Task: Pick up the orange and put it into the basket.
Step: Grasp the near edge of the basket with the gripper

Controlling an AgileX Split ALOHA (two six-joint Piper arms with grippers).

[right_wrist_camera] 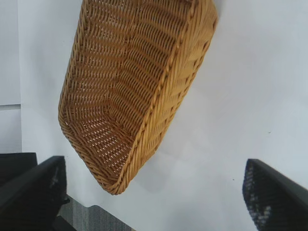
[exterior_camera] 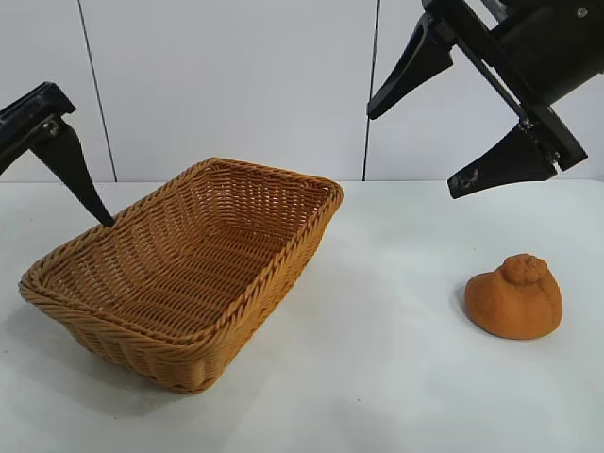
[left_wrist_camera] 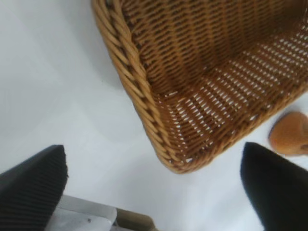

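Observation:
The orange (exterior_camera: 514, 297) is a dull orange-brown lump with a knobby top, resting on the white table at the right. The woven golden-brown basket (exterior_camera: 311, 236) stands apart from it at centre-left with nothing inside. My right gripper (exterior_camera: 411, 153) hangs open high above the table, up and to the left of the orange, holding nothing. One finger (exterior_camera: 71, 165) of my left arm shows at the left edge, just outside the basket's far left rim. In the left wrist view the left gripper (left_wrist_camera: 154, 154) is wide open above a basket (left_wrist_camera: 130, 62) corner, with the orange (left_wrist_camera: 290, 134) beyond.
The white table (exterior_camera: 377, 377) runs back to a white panelled wall (exterior_camera: 236, 85). Bare tabletop lies between basket and orange. The right wrist view shows the basket (right_wrist_camera: 144, 139) from above and the table's edge with grey floor (right_wrist_camera: 96, 219) past it.

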